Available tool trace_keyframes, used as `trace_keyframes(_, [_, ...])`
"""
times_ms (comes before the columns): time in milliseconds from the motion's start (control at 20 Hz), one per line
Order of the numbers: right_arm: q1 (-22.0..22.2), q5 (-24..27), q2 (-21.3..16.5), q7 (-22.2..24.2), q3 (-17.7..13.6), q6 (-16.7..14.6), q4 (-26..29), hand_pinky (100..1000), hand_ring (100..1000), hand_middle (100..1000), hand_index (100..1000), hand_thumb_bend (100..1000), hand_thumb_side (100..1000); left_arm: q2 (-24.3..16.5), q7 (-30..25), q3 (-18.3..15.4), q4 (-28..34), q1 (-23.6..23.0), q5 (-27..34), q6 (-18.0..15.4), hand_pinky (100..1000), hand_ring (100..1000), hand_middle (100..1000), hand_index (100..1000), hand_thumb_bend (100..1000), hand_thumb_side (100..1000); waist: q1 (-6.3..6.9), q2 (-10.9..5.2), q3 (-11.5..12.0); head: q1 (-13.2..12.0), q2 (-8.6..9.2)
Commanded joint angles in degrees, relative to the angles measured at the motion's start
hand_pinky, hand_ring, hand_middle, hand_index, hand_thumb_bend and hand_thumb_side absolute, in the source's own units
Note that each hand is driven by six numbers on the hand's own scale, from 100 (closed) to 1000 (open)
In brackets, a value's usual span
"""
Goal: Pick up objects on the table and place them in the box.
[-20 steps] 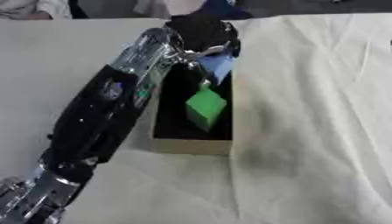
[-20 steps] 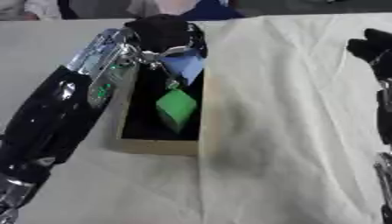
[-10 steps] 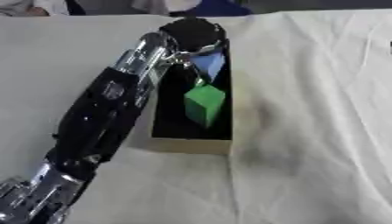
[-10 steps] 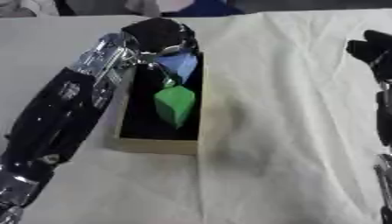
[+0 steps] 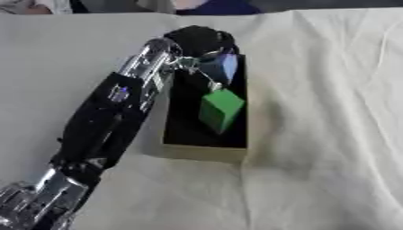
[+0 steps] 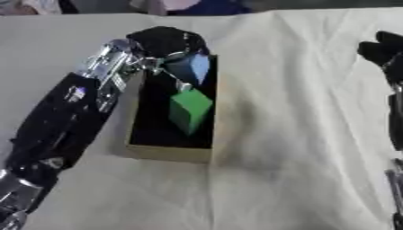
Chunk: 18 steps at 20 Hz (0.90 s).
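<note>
1. Left hand [image 5: 197,40] over far end of box [image 5: 197,150], fingers curled round blue block [image 5: 223,67].
2. Green block [image 5: 220,110] inside box, mid-compartment, tilted.
3. Right hand [image 6: 383,51] at right edge, idle; finger state: cannot tell.

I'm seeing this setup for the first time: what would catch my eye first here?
The long black and silver left arm reaches diagonally from the lower left, its robot hand over the far end of an open box on the cream cloth. Inside the dark box lies a bright green block, with a blue object at the hand beyond it. The right robot hand shows dark at the right edge.
</note>
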<state>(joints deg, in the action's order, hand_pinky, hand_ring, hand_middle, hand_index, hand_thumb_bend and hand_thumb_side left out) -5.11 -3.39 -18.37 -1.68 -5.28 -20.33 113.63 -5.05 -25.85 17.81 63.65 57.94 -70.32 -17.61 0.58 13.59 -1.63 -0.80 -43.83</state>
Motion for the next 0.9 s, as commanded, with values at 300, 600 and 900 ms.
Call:
trace_keyframes(300, [-0.59, 0.03, -0.72, 0.12, -0.37, -0.17, 0.96, 842, 807, 650, 840, 100, 900, -0.66, -1.35, 0.63, 3.12, 0.57, 0.65, 0.55, 787, 856, 840, 900, 408, 404, -0.31, -0.97, 0.24, 0.23, -0.29])
trace_keyframes(600, [-0.48, 0.20, -0.78, 0.00, -0.52, -0.08, 0.96, 842, 807, 650, 840, 100, 897, -2.15, -0.80, 0.10, 8.40, 0.76, 3.66, 1.61, 777, 843, 828, 899, 368, 428, -0.29, -1.43, 0.45, 0.60, -0.29])
trace_keyframes(900, [-0.29, 0.29, -0.98, -0.18, -0.75, -0.06, 0.96, 842, 807, 650, 840, 100, 894, -5.95, -1.73, -1.41, 14.94, 1.48, 12.41, 3.20, 762, 832, 823, 925, 359, 708, -0.15, -1.89, 0.75, 2.51, -0.29])
